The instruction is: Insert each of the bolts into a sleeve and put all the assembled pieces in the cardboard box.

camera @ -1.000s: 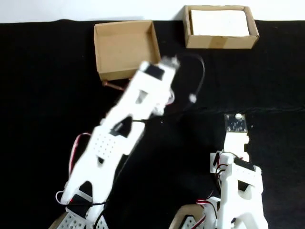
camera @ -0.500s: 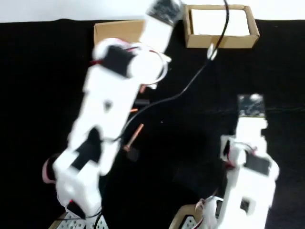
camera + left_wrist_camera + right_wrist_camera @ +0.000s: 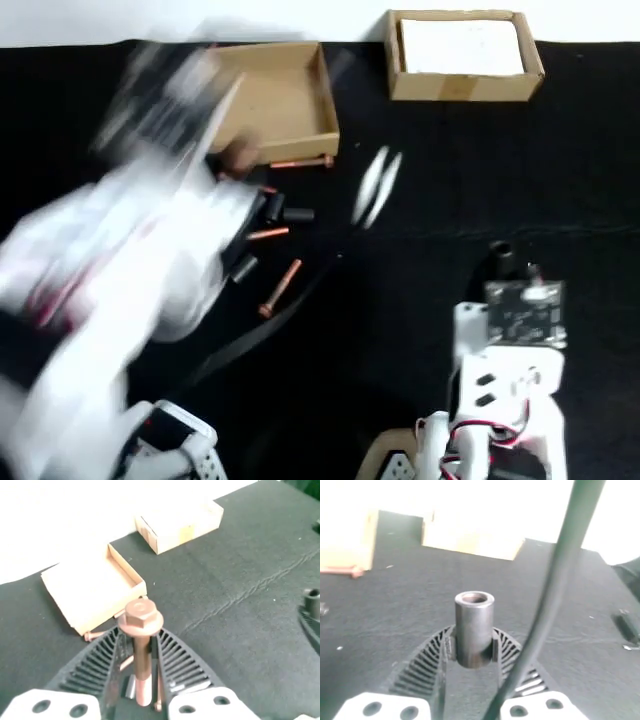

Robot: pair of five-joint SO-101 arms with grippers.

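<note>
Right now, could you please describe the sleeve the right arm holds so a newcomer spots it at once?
On the black table, find the right gripper, away from the cardboard box. The dark sleeve is clamped in it. The other sleeves lie loose among the copper bolts beside that box.

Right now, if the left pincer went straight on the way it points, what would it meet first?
The left pincer would probably meet the near corner of the cardboard box, just beyond its bolt; depth is unclear.

Left tool (image 3: 141,634), right tool (image 3: 474,636), both tight.
</note>
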